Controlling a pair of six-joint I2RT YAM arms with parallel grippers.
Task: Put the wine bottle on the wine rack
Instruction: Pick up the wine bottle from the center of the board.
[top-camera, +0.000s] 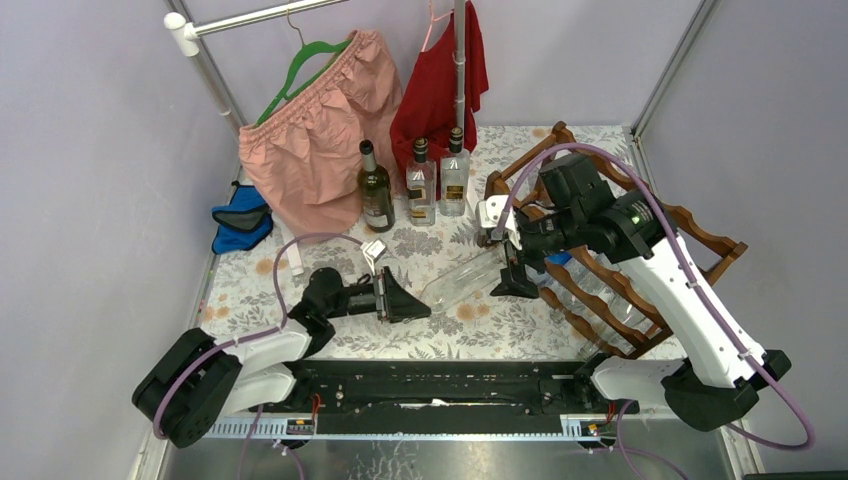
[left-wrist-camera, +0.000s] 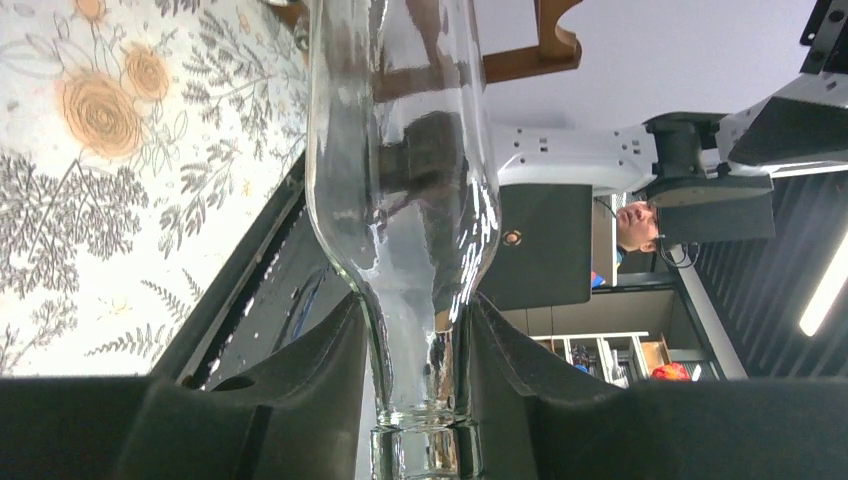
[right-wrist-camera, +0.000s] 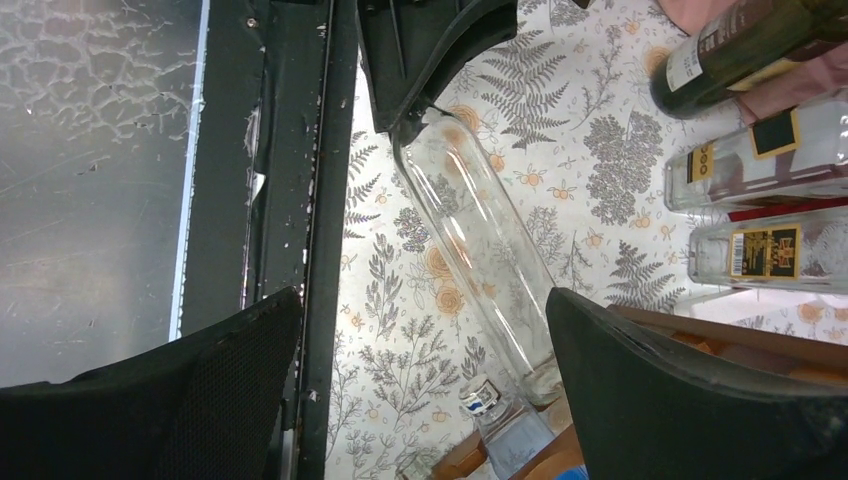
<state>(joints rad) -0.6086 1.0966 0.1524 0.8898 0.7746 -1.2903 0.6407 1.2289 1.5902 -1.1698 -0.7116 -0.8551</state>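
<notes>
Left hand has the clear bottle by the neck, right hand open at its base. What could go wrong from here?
1. The left hand pinches only the smooth glass neck of the clear bottle; the long body may pivot or slip.
2. The open right hand hangs at the bottle's base, close by the wine rack; closing or lifting could bump either.

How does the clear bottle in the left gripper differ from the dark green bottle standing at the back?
The clear bottle lies on its side; the dark green bottle stands upright. The clear bottle is see-through and unlabelled; the dark green bottle carries a label. The left gripper clamps the clear bottle's neck; the dark green bottle stands free. Both are glass.
</notes>
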